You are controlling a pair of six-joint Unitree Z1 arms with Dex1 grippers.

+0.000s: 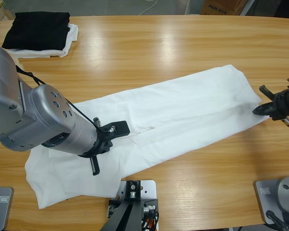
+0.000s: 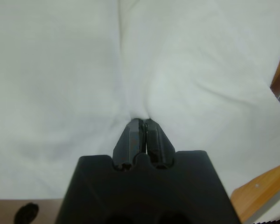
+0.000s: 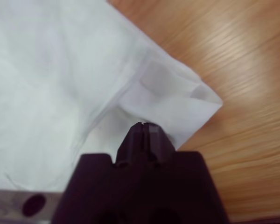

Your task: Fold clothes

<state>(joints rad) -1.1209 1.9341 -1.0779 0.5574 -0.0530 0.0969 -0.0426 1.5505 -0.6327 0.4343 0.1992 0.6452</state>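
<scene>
So both grippers are shut at the T-shirt (image 1: pixel 173 115), left gripper (image 2: pixel 144 122) pinching mid-cloth, right gripper (image 3: pixel 147 126) empty by the far corner, probably readying a fold.

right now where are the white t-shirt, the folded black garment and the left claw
white t-shirt (image 1: pixel 183 108), high view, middle of its spread cloth
folded black garment (image 1: pixel 37 30), high view, its top face
left claw (image 2: pixel 143 122), left wrist view, between its tips

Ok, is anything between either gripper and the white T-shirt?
Nothing visible. The left gripper is shut on the white T-shirt mid-cloth, and the right gripper is shut but empty by its corner. The folded black garment lies far off.
</scene>
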